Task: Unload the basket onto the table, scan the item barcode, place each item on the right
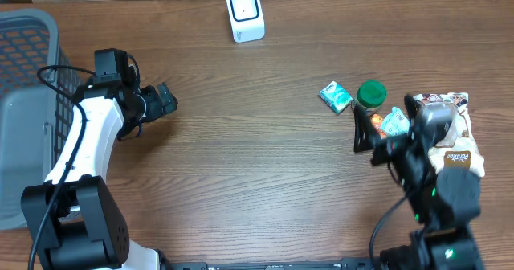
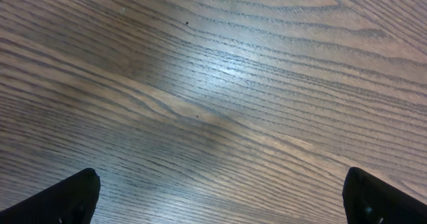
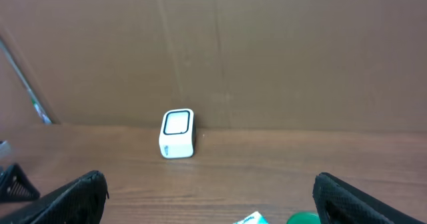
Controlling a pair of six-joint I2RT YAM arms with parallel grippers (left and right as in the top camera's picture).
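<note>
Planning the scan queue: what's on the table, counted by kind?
Teal packets: 2
Green-lidded jar: 1
White scanner: 1
Grey basket: 1
Printed bags, partly hidden: at least 1
Total: at least 6

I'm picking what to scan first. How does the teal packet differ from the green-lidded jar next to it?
The packet is boxy, teal with white print; the jar shows a round, plain green lid. The packet lies flat and slanted; the jar seems to stand upright, lid up. Both rest close together on the wooden table, neither held.
</note>
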